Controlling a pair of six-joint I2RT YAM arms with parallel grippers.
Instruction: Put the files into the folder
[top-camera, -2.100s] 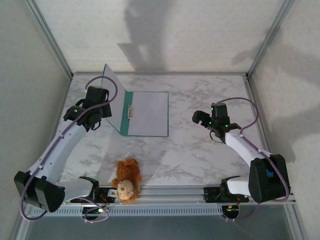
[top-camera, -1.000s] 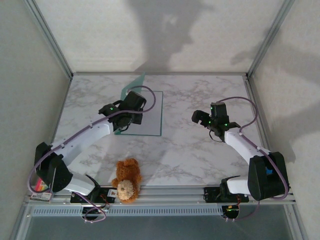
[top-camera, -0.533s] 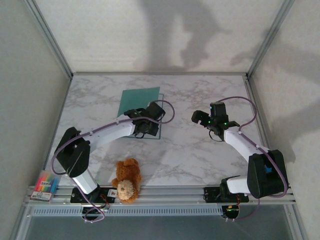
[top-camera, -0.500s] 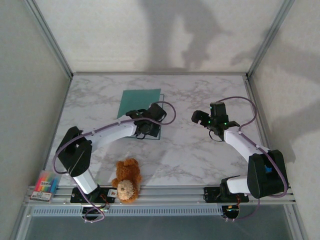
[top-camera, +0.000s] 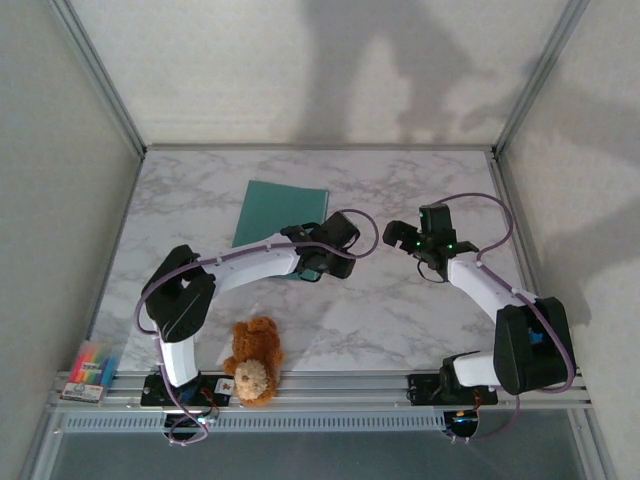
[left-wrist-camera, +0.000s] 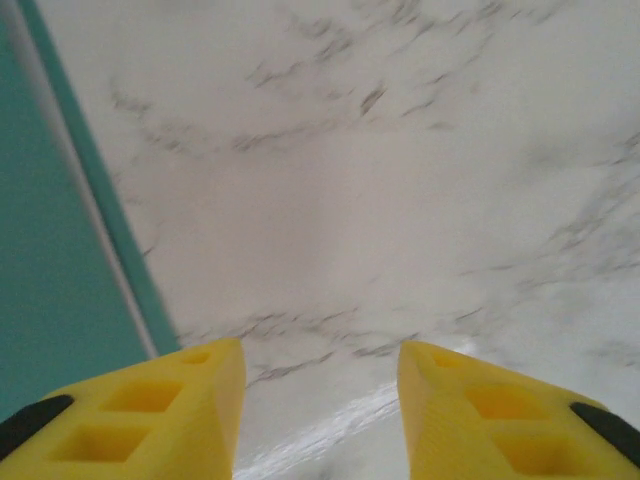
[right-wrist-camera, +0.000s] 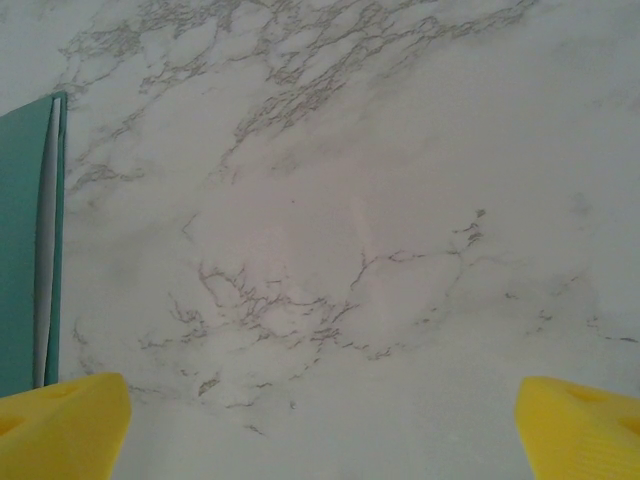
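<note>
Finds folder (top-camera: 276, 207) shut toward tabletop's (top-camera: 400, 320) far edge, files (right-wrist-camera: 42, 250) showing white inside. Judges it light, stiff, slippery; advises pinching an edge. Records left gripper (left-wrist-camera: 318, 370) spread, empty, beside it; right gripper (right-wrist-camera: 320, 400) spread wide.

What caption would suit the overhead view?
Closed teal folder on a marble table, left end effector open beside it.

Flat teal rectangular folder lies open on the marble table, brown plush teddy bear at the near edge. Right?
No: the flat teal rectangular folder lies closed, cover up, per the top external view. The brown plush teddy bear is at the marble table's near edge.
</note>
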